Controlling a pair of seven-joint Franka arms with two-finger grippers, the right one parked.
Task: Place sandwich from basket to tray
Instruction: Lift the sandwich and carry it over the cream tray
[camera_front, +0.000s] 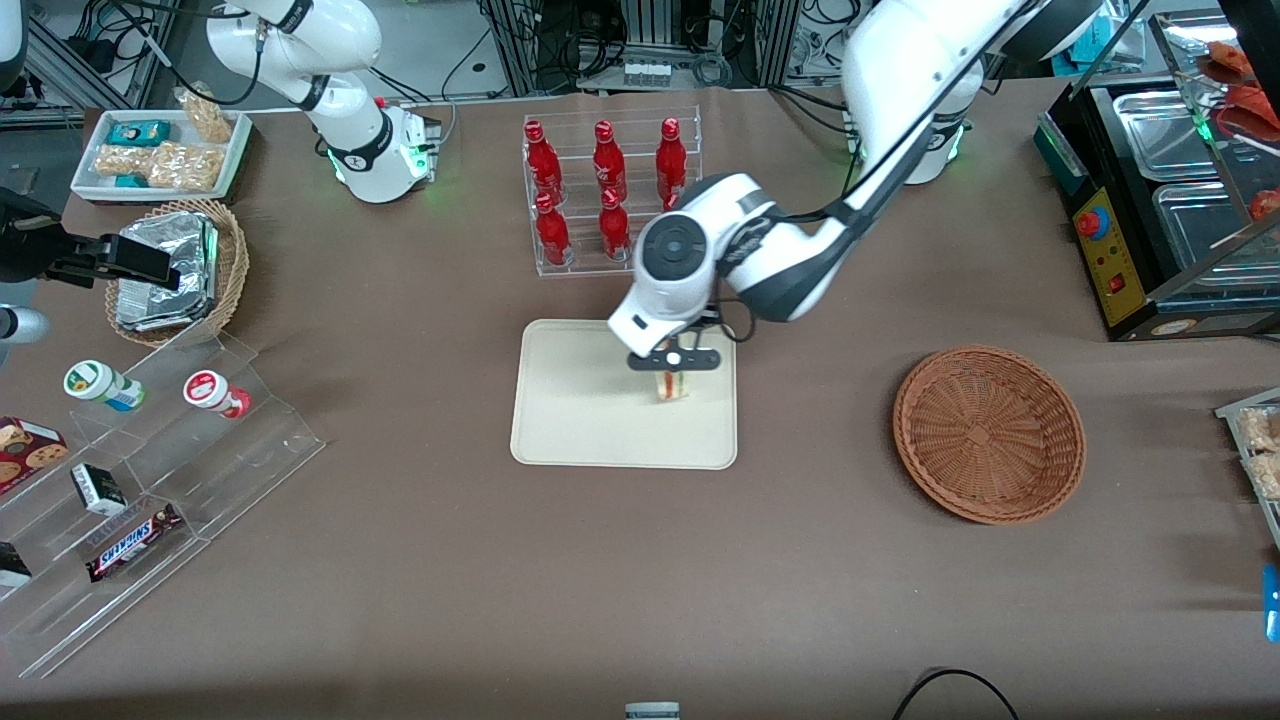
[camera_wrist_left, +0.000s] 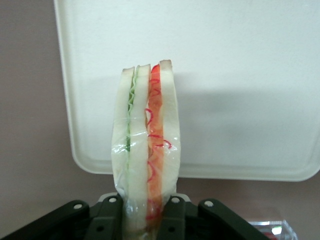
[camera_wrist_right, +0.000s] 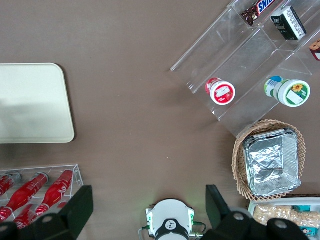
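Over the tray (camera_front: 580, 420), near its edge toward the working arm's end of the tabletop (camera_front: 500, 580): hand (camera_front: 674, 372), fingers (camera_wrist_left: 172, 210) pinching the sandwich (camera_front: 673, 385) from both flat sides. Held upright, cut edge showing, white bread with a green layer and a red layer, clear wrap around it; wedge tip pointing away from the hand, out over the cream tray (camera_wrist_left: 240, 75). Whether resting on the tray or just above it, cannot tell.

Well away from the hand, toward the working arm's end: basket (camera_front: 988, 432), round, reddish-brown wicker, nothing in it.

Farther from the front camera than the hand, just past the tray's edge: clear rack (camera_front: 610, 195) with six red bottles (camera_front: 671, 160) standing upright.

Toward the parked arm's end, well apart from the hand: paler wicker basket (camera_front: 232, 270) with foil packets (camera_front: 165, 270), white tray of snack bags (camera_front: 165, 150), and a clear stepped stand (camera_front: 180, 480) carrying two small tubs (camera_front: 215, 392), a chocolate bar (camera_front: 133, 541) and small boxes.
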